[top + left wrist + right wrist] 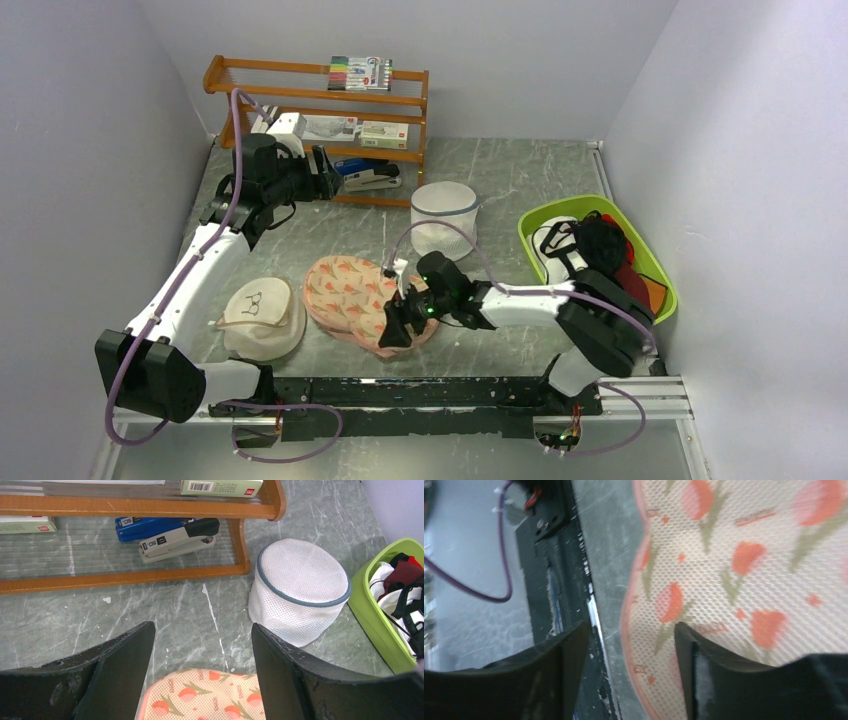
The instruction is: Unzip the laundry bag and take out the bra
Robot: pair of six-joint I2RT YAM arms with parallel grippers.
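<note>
The laundry bag (355,300) lies flat on the grey marbled table (520,170), near its front edge and between my two arms. It is a two-lobed pouch of fine honeycomb mesh fabric, beige, printed with orange-red flowers on green stems and bound round the rim in a pinkish strip. It looks closed, though I cannot make out the zip. My right claw (629,630) hangs low over the near lobe with its two black fingers apart. The bag's curved edge runs between them, and the right-hand finger (704,670) is over the printed cloth; whether it touches I cannot tell. Just past that edge is the black metal rail (554,580) at the table's front, with a purple cable looping by it. To the bag's left, just beside it, sits a round cream cap (260,315) with glasses drawn on it. Behind the bag stands a white mesh cylinder (297,590), soft-walled with a grey-blue rim. To the right is a lime-green plastic tub (565,206) heaped with white, black and red clothes. My left claw (202,630) is raised well back from the bag, fingers spread wide and holding nothing, in front of a slatted wooden rack (125,575) with two staplers (170,540) under its lower shelf, boxes above, and a pack of coloured pens (360,72) on top.
</note>
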